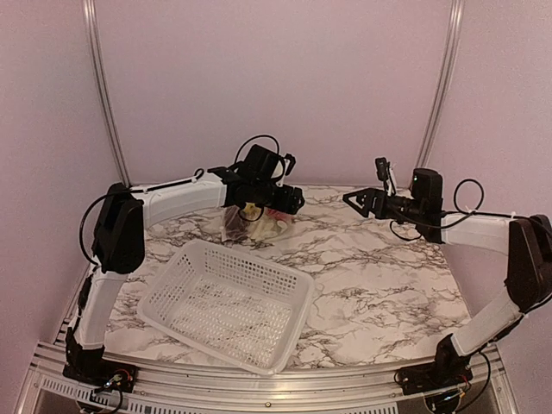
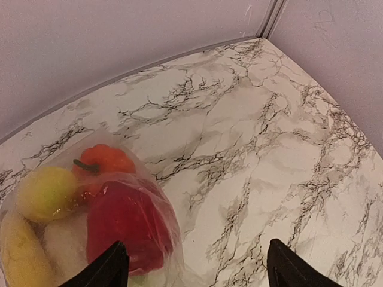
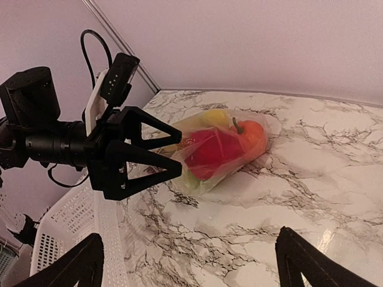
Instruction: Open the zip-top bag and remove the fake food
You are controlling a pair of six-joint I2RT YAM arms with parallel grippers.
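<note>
Crinkly clear zip-top bag, fake food inside, lies on the marble surface beyond the white basket. The left gripper hovers at its end (fingers spread, empty), and the right gripper gapes too. Pinching slack film rather than the zip strip would likely just drag it.

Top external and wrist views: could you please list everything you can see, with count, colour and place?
zip-top bag: one, clear, lying on the far left part of the table.
fake food: at least five pieces, all inside the bag: one red piece, one orange piece with a dark stem, two yellow pieces, one white piece.
basket: one, white, perforated, near left of the table.
table: one, white marble with dark veins.
left gripper: one, black, open, at the bag.
right gripper: one, black, open, right of the bag and apart from it.
</note>
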